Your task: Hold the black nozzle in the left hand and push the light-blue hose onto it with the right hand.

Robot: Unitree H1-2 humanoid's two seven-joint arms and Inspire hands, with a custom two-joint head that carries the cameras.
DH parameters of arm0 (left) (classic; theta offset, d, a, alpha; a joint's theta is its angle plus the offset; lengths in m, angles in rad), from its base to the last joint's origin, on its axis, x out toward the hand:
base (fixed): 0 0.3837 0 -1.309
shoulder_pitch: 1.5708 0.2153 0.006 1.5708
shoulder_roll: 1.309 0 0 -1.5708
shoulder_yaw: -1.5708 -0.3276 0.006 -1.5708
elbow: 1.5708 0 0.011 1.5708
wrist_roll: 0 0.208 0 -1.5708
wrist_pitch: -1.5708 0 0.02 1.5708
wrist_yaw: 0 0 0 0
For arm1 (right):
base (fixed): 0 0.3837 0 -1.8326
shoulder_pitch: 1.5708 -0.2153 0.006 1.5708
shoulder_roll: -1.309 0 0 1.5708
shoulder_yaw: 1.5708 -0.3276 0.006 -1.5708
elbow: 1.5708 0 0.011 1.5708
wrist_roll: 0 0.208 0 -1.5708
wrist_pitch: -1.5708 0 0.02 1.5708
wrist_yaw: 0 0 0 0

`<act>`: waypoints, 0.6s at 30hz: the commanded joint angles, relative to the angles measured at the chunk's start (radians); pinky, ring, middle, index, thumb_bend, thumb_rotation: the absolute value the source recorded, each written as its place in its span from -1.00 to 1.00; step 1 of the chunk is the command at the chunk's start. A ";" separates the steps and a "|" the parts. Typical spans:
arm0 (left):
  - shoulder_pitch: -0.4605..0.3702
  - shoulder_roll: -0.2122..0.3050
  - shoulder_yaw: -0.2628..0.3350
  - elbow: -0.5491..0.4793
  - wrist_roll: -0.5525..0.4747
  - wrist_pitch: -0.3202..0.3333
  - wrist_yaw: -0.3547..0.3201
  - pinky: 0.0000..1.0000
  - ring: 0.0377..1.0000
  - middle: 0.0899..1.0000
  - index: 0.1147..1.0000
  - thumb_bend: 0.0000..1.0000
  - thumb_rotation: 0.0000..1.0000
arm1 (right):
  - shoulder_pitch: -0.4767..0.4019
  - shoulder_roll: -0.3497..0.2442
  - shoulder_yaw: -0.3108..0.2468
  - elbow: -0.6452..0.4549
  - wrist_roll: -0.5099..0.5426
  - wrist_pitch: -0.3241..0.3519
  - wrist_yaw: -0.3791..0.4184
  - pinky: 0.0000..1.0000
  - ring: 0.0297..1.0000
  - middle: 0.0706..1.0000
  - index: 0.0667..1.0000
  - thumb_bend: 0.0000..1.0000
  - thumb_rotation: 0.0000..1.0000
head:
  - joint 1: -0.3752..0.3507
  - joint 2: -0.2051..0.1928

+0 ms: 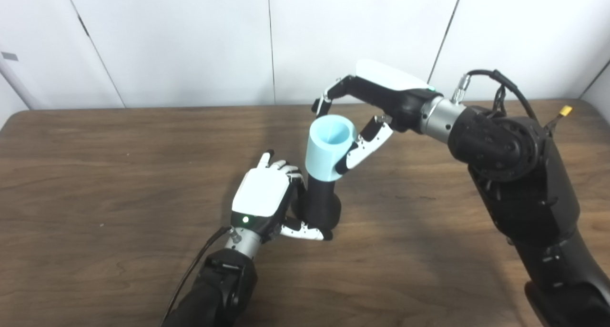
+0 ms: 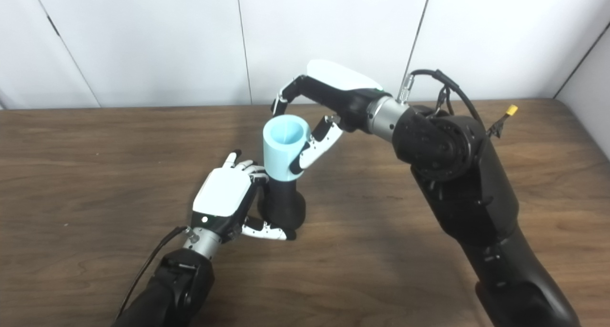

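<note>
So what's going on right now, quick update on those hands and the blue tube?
Left hand shut on black nozzle, upright on table. Right hand shut on light-blue hose, seated on nozzle top. Nothing in the way.

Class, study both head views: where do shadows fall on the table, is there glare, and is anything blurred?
Left eye view: a soft shadow lies on the table right of the black nozzle, under the right hand; the light-blue hose is evenly lit. Right eye view: mild sheen on the wood at left, the left hand bright white, edges slightly soft throughout.
</note>
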 commanded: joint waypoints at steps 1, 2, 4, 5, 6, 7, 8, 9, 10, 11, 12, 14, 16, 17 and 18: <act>0.035 -0.002 -0.049 0.061 0.005 -0.014 -0.086 1.00 0.70 0.50 -0.18 0.05 -0.89 | -0.058 -0.018 -0.005 0.007 0.006 -0.036 -0.043 0.69 0.59 0.42 -0.11 0.05 -0.71 | 0.000 0.001; 0.036 -0.002 -0.049 0.063 0.006 -0.014 -0.081 1.00 0.69 0.50 -0.18 0.05 -0.89 | -0.058 -0.019 -0.003 0.011 0.006 -0.040 -0.046 0.69 0.59 0.42 -0.11 0.05 -0.71 | 0.001 0.001; 0.036 -0.004 -0.050 0.063 0.011 -0.011 -0.079 1.00 0.69 0.50 -0.18 0.05 -0.89 | -0.053 -0.022 0.000 0.003 0.003 -0.032 -0.044 0.71 0.59 0.43 -0.11 0.05 -0.71 | 0.001 0.001; 0.036 -0.004 -0.051 0.063 0.014 -0.008 -0.083 1.00 0.69 0.50 -0.18 0.05 -0.89 | -0.050 -0.023 0.002 -0.003 0.001 -0.023 -0.041 0.79 0.61 0.44 -0.11 0.05 -0.71 | 0.001 0.001; 0.035 -0.003 -0.052 0.061 0.016 -0.007 -0.086 1.00 0.69 0.50 -0.18 0.05 -0.89 | -0.047 -0.023 0.003 -0.007 0.001 -0.018 -0.040 0.86 0.62 0.45 -0.11 0.05 -0.71 | 0.001 0.001; 0.035 -0.002 -0.053 0.060 0.016 -0.009 -0.086 1.00 0.70 0.50 -0.18 0.05 -0.89 | -0.044 -0.024 0.005 -0.009 0.002 -0.017 -0.041 0.91 0.63 0.45 -0.11 0.05 -0.71 | 0.001 0.001; 0.035 -0.001 -0.053 0.059 0.016 -0.011 -0.084 1.00 0.69 0.50 -0.18 0.05 -0.89 | -0.041 -0.024 0.006 -0.012 0.001 -0.015 -0.041 0.92 0.63 0.46 -0.11 0.05 -0.71 | 0.001 0.001; 0.036 -0.002 -0.052 0.057 0.015 -0.011 -0.083 1.00 0.69 0.50 -0.18 0.05 -0.89 | -0.039 -0.024 0.007 -0.013 0.001 -0.015 -0.041 0.93 0.63 0.46 -0.11 0.05 -0.71 | 0.000 0.003; 0.036 -0.002 -0.051 0.056 0.013 -0.011 -0.086 1.00 0.69 0.50 -0.18 0.05 -0.89 | -0.036 -0.024 0.008 -0.012 0.000 -0.016 -0.043 0.94 0.63 0.46 -0.11 0.05 -0.71 | 0.001 0.004; 0.036 -0.003 -0.050 0.055 0.011 -0.010 -0.088 1.00 0.69 0.50 -0.18 0.05 -0.89 | -0.035 -0.023 0.009 -0.012 0.000 -0.016 -0.044 0.94 0.63 0.46 -0.11 0.05 -0.71 | 0.001 0.004; 0.036 -0.003 -0.049 0.054 0.009 -0.009 -0.091 1.00 0.69 0.50 -0.18 0.05 -0.89 | -0.033 -0.022 0.012 -0.009 0.001 -0.019 -0.044 0.94 0.63 0.46 -0.11 0.05 -0.71 | 0.002 0.005; 0.036 -0.004 -0.049 0.054 0.010 -0.008 -0.090 1.00 0.69 0.50 -0.18 0.05 -0.89 | -0.030 -0.024 0.018 -0.005 0.003 -0.022 -0.041 0.96 0.63 0.47 -0.11 0.05 -0.70 | 0.003 0.007; 0.036 -0.004 -0.049 0.053 0.013 -0.008 -0.087 1.00 0.69 0.50 -0.18 0.05 -0.89 | -0.030 -0.026 0.022 -0.005 0.006 -0.020 -0.035 0.95 0.63 0.47 -0.11 0.05 -0.70 | 0.004 0.008; 0.036 -0.005 -0.049 0.054 0.014 -0.007 -0.086 1.00 0.69 0.50 -0.18 0.05 -0.89 | -0.030 -0.027 0.023 -0.005 0.008 -0.019 -0.034 0.94 0.62 0.47 -0.11 0.05 -0.70 | 0.004 0.008; 0.037 -0.005 -0.049 0.054 0.014 -0.007 -0.086 1.00 0.69 0.50 -0.18 0.05 -0.89 | -0.031 -0.029 0.024 -0.006 0.009 -0.017 -0.031 0.92 0.62 0.46 -0.11 0.05 -0.70 | 0.004 0.008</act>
